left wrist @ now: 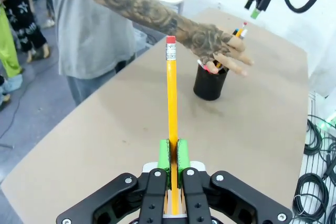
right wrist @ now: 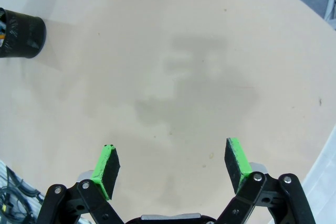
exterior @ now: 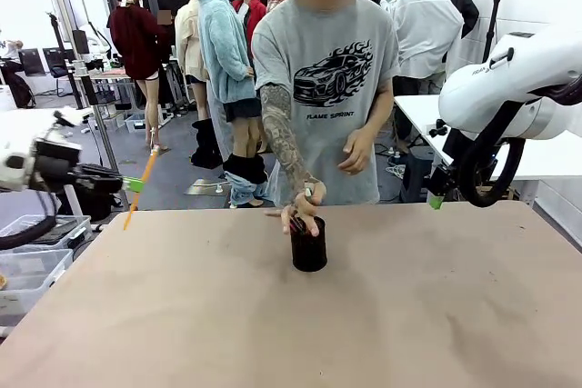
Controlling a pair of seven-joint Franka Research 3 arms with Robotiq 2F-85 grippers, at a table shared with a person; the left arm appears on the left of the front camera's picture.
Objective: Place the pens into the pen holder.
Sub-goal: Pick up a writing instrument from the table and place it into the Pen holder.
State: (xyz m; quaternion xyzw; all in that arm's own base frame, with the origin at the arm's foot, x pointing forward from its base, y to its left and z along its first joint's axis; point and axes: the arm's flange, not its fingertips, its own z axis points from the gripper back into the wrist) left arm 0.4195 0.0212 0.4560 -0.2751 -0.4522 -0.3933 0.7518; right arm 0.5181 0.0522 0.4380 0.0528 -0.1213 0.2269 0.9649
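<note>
The table [exterior: 182, 315] carried the pen holder [exterior: 308, 250] mid-far, the person's hand [exterior: 305, 211] over it. Well left of it, the left gripper [left wrist: 172, 156] clamped a yellow pencil [left wrist: 171, 103], eraser toward the holder. The right gripper [right wrist: 172, 166] hovered apart, empty.

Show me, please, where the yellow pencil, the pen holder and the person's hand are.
yellow pencil [left wrist: 171, 98], left wrist view, mid-shaft
pen holder [exterior: 309, 250], front view, front of its black wall
person's hand [left wrist: 218, 45], left wrist view, back of the hand

Matt tan table [right wrist: 173, 51], glossy yellow pencil [left wrist: 171, 103], black mesh pen holder [exterior: 308, 243].
</note>
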